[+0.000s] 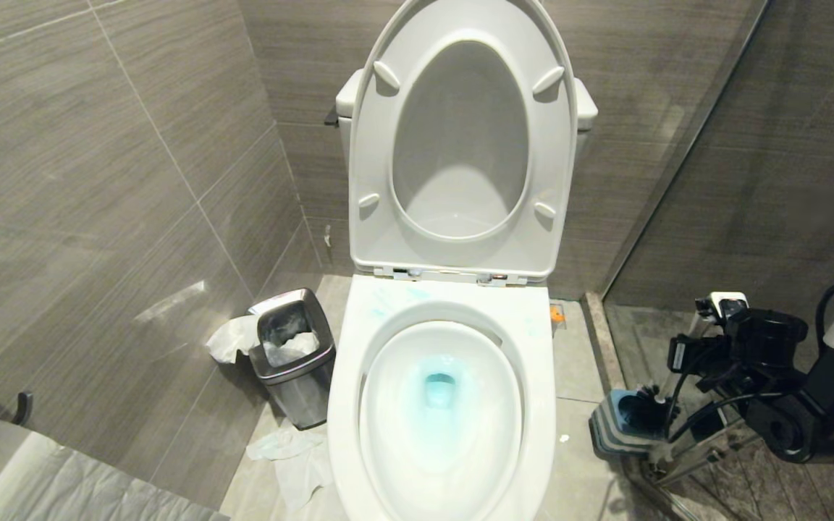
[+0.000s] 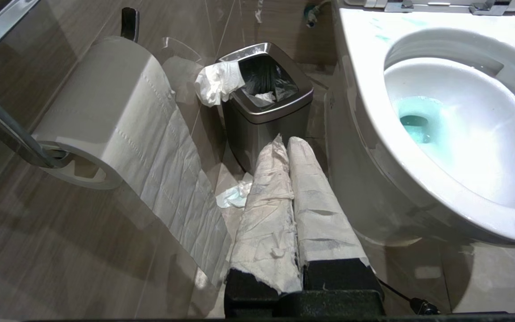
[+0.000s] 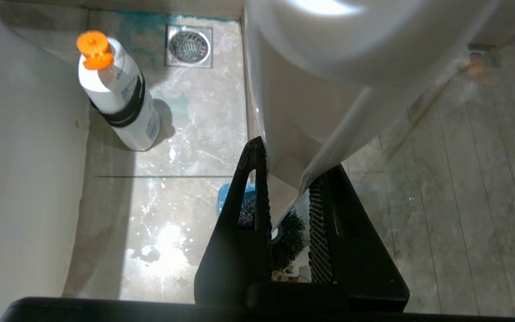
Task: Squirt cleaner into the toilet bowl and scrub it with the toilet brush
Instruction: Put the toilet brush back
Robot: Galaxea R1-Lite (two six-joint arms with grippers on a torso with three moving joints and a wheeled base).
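Cleaner (image 1: 440, 387) already in bowl (image 1: 533, 318). R gripper (image 3: 286, 210) pinches brush (image 3: 291, 235) handle; next lower into holder. L gripper (image 2: 288, 145) pressed together, parked.

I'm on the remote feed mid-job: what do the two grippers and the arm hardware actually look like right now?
The left gripper has two long fingers wrapped in torn white tissue, on a black base. The right gripper has bare black triangular fingers, one with a slot cut through it, the other with a ribbed inner pad. In the head view the right arm is black and blocky, with loose black cables and a small white-topped module.
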